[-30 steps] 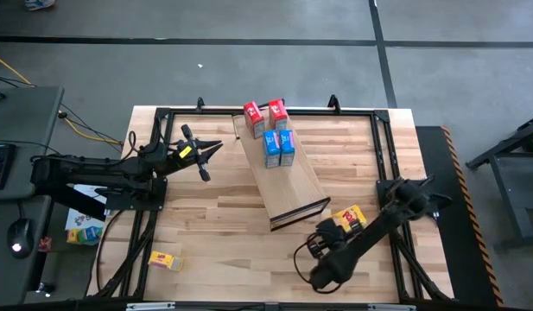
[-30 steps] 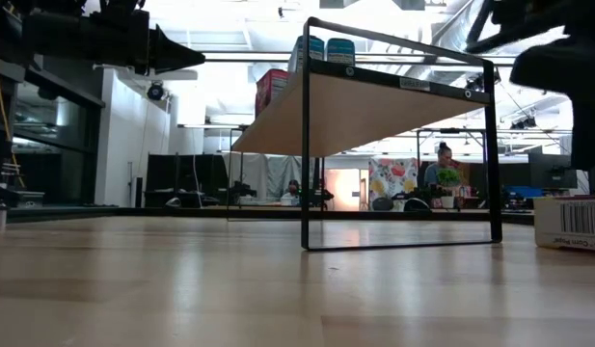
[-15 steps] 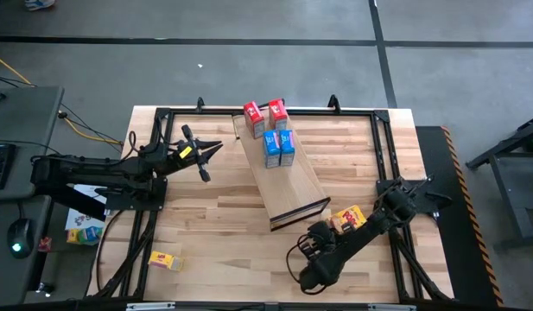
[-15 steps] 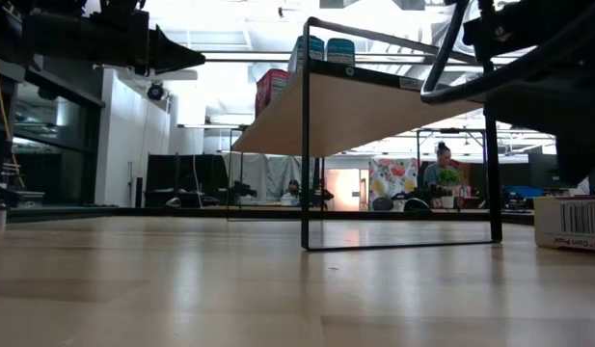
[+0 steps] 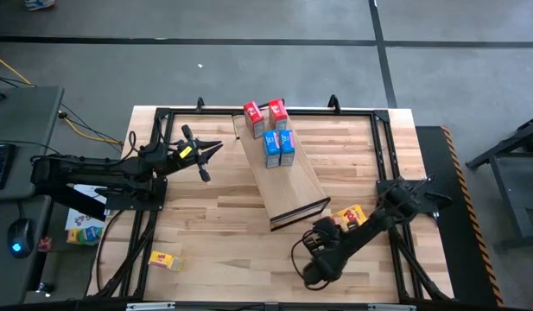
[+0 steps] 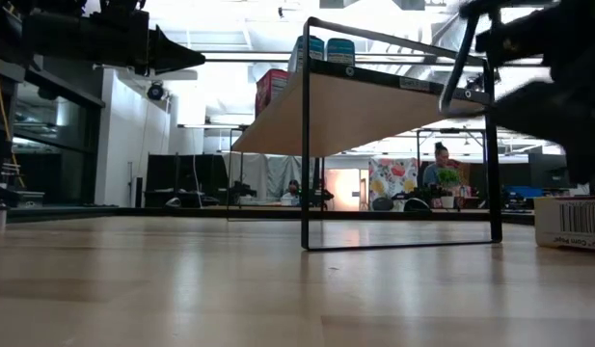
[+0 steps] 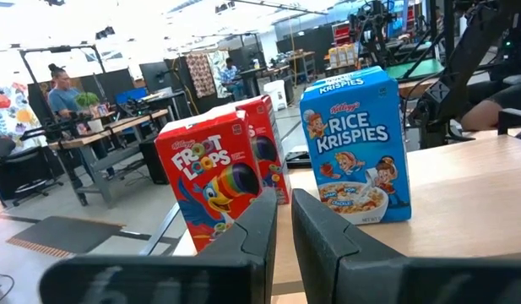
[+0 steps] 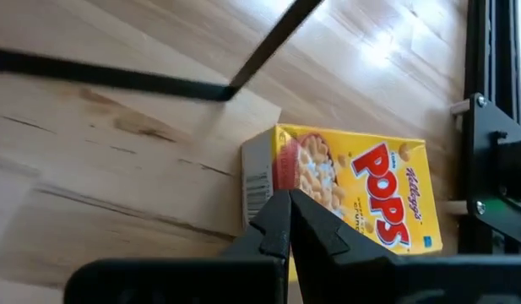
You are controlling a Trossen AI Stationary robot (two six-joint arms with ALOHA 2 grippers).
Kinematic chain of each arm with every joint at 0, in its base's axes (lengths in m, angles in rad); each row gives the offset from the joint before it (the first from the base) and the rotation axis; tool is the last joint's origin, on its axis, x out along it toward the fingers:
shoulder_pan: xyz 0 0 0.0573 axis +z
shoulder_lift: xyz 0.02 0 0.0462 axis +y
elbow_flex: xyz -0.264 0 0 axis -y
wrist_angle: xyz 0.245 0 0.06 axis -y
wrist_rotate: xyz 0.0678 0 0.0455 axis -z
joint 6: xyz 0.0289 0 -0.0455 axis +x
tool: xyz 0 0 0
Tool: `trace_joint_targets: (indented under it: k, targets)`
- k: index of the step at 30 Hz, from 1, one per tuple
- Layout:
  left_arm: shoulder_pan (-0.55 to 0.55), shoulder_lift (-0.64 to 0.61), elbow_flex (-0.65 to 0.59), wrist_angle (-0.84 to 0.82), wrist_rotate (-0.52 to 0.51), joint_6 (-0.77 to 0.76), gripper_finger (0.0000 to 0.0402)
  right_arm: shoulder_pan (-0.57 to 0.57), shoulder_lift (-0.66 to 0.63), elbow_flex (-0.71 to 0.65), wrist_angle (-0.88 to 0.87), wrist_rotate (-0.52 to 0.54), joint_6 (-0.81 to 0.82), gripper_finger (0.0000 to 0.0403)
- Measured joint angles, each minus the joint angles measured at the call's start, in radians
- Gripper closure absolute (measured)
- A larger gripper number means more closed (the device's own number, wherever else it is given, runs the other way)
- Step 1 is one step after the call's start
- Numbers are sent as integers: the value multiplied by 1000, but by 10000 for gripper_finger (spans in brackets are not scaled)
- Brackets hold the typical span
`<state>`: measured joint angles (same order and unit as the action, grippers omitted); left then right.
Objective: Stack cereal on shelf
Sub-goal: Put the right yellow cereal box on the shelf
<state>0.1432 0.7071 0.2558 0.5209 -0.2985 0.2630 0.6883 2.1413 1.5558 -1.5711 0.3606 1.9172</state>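
The light-wood shelf (image 5: 288, 177) runs slantwise across the table's middle, and in the low view its panel (image 6: 374, 106) rests on a thin dark frame. Two red boxes (image 5: 264, 113) and two blue boxes (image 5: 279, 147) stand upright on its far end. One yellow box (image 5: 351, 216) lies flat on the table by the shelf's near end; the other yellow box (image 5: 165, 259) lies near the near-left corner. My right gripper (image 8: 287, 207) is shut, pointing down over the first yellow box (image 8: 353, 190). My left gripper (image 7: 281, 211) is shut, level, facing the red box (image 7: 218, 181) and blue box (image 7: 357, 148). My right gripper's shut fingertips (image 8: 273, 221) come from above over the barcode end (image 8: 258, 181) of the yellow box, which lies flat on the table. Whether they touch it, I cannot tell.
A dark metal frame (image 5: 383, 138) runs round the tabletop's edges. Bare wood (image 5: 223, 233) lies between the shelf and the near-left yellow box. Beyond the table are a desk with a keyboard and mouse (image 5: 20, 233) and, in the low view, people at workbenches (image 6: 442, 159).
My right arm has swung about over the near-right part of the table, first toward the left edge, then a little back toward the yellow box. The yellow box, the shelf and its boxes have stayed where they were.
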Motion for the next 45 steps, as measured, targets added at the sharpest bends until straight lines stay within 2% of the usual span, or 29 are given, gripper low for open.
trace_joint_targets:
  k: [6, 14, 28, 32, 45]
  targets:
    - [0, 0, 0, 0, 0, 0, 369, -1, -24, 0, 0, 7, 13, 403]
    - [0, 0, 0, 0, 0, -1, 369, -24, 6, -1, 1, 4, -8, 403]
    - [0, 0, 0, 0, 0, -2, 369, -43, 41, -1, -5, -73, -84, 403]
    - [0, 0, 0, 0, 0, -2, 369, -42, 40, -1, -2, -43, -62, 403]
    - [0, 0, 0, 0, 0, -2, 369, -19, 39, 1, 68, -118, -86, 403]
